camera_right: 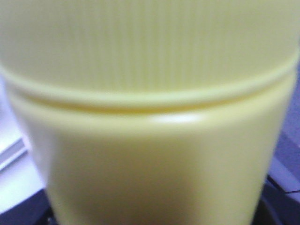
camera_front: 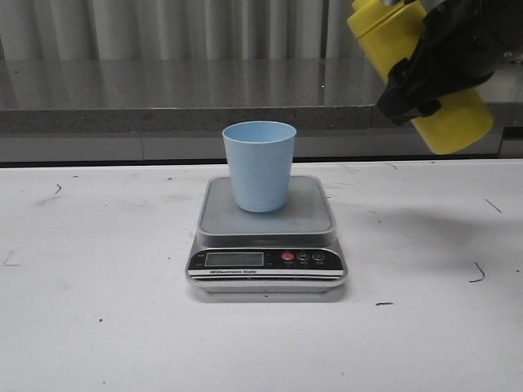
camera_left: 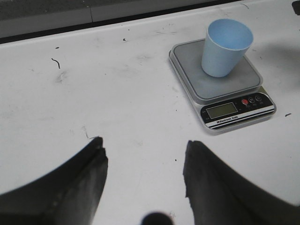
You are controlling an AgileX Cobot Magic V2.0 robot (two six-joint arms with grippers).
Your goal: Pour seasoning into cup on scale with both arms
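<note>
1. Front view: a light-blue cup [camera_front: 260, 166] stands upright on the grey platform of a silver scale [camera_front: 267, 235], which sits near the middle of the white bench [camera_front: 98, 327]. The scale's black front panel, with its display and buttons, faces the camera. At the upper right, well above the bench and off to the right of the cup, the right hand [camera_front: 437, 61] is clenched around the middle of a yellow bottle [camera_front: 453, 122]. The bottle is tilted, its top end leaning up and to the left and running out of the picture, its flat base lower and to the right.

2. Left wrist view: the left hand [camera_left: 143, 180] hangs over bare bench, its two dark fingers [camera_left: 82, 180] spread apart with nothing between them. The cup [camera_left: 225, 47] on the scale [camera_left: 234, 110] lies well apart from it.

3. Right wrist view: the yellow bottle [camera_right: 150, 117] fills nearly the whole picture, blurred and very close, with a ridged band above a raised ring. Slivers of pale bench show at the edges.
</note>
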